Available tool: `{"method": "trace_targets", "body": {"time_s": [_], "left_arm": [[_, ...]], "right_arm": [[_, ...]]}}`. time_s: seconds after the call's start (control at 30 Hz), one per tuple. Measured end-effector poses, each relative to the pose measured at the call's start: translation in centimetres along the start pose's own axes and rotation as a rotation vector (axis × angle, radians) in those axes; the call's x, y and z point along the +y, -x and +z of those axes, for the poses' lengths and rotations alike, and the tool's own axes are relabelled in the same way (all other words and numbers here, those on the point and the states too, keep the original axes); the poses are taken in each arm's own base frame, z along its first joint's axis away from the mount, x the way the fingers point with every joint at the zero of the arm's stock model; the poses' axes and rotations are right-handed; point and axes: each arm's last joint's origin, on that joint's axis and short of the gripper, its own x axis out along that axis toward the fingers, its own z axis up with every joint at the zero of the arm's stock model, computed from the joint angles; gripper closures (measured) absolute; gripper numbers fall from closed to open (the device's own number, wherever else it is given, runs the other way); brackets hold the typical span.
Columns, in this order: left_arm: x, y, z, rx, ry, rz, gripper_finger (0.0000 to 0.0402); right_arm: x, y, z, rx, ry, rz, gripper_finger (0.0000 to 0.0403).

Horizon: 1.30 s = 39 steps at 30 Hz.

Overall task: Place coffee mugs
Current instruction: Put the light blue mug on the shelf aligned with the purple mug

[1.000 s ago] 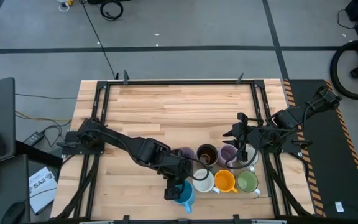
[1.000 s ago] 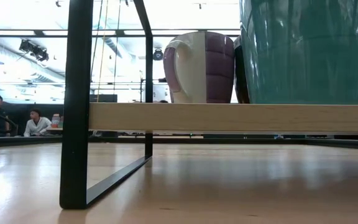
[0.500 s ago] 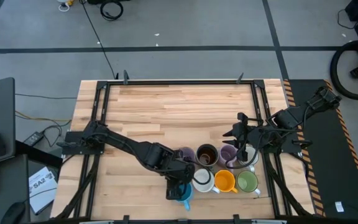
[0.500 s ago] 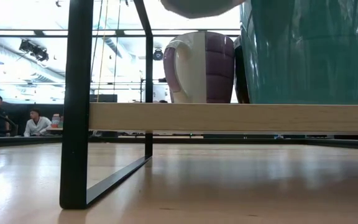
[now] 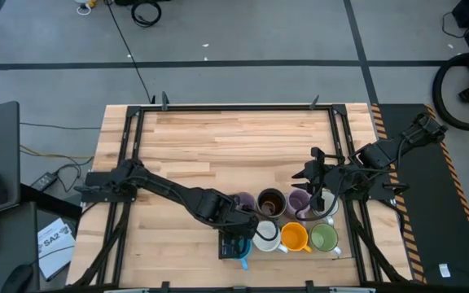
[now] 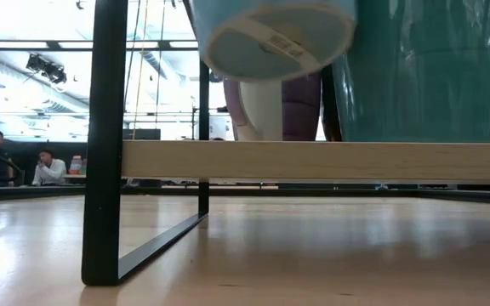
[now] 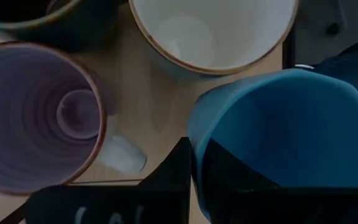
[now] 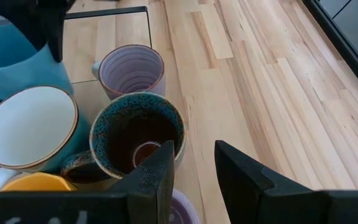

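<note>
Seven mugs stand close together on a raised wooden shelf (image 6: 313,160). They include a purple mug (image 5: 243,202), a dark teal mug with a brown inside (image 5: 271,203), a second purple mug (image 5: 300,201), a teal mug (image 5: 265,236), an orange mug (image 5: 294,237) and a green mug (image 5: 324,238). My left gripper (image 5: 234,242) is shut on the bright blue mug (image 6: 270,38) at the shelf's near left corner, beside the teal mug (image 7: 213,31). My right gripper (image 5: 316,194) is open above the second purple mug and touches nothing. My left gripper holds the bright blue mug by its rim (image 7: 194,124), with one finger inside the mug and one outside its wall. The fingers point down from above. The mug hangs tilted, its base (image 6: 275,42) turned toward the table's near edge, clear of the shelf.
The shelf stands on a black metal frame (image 6: 105,144) above the wooden table (image 5: 218,146). The table's far half lies bare. People sit in the room beyond the table (image 6: 49,168).
My left gripper has come down with the bright blue mug toward the shelf, shifting slightly toward the teal mug. In the low view the mug's tilted base has dropped into sight in front of the purple mug. My right gripper has kept still.
</note>
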Motion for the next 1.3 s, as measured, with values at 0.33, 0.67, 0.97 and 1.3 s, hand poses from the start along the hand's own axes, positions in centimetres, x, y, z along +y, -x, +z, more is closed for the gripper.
{"method": "trace_targets", "body": {"time_s": [0.33,0.67,0.97,1.3], "left_arm": [[0.2,-2.5,-0.3,0.069,-0.002,0.045,0.037],[0.8,-3.3,-0.4,0.099,0.005,0.104,0.0365],[0.7,-3.4,-0.3,0.092,0.005,0.1,0.0363],[0.7,-3.4,-0.3,0.091,0.006,0.099,0.0314]], "right_arm": [[0.0,0.0,0.0,0.0,0.0,0.0,0.0281],[0.0,0.0,0.0,0.001,0.001,0.0,0.0281],[0.0,0.0,0.0,0.001,0.001,0.0,0.0281],[0.0,0.0,0.0,0.001,0.001,0.0,0.0281]]}}
